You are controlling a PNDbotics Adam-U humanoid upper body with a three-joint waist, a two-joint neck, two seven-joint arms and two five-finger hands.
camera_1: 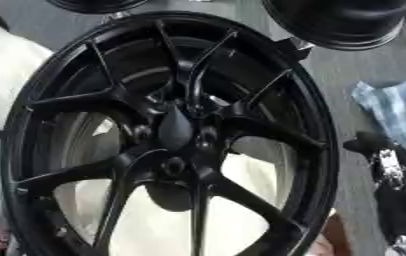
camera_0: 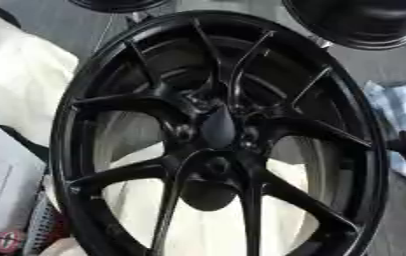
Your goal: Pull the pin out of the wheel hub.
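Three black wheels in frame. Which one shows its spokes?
The big wheel filling the centre: its spokes and hub face the camera. The top-left wheel and top-right wheel are cut off, showing only smooth rim.

Right arm (camera_1: 397, 200) black, slim, silver joint segments near lower right edge

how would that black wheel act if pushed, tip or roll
The black wheel looks rigid, probably metal, so likely heavy and stiff. Being round and seemingly propped at a tilt, it might roll or tip if shoved. Its glossy spokes could be slippery.
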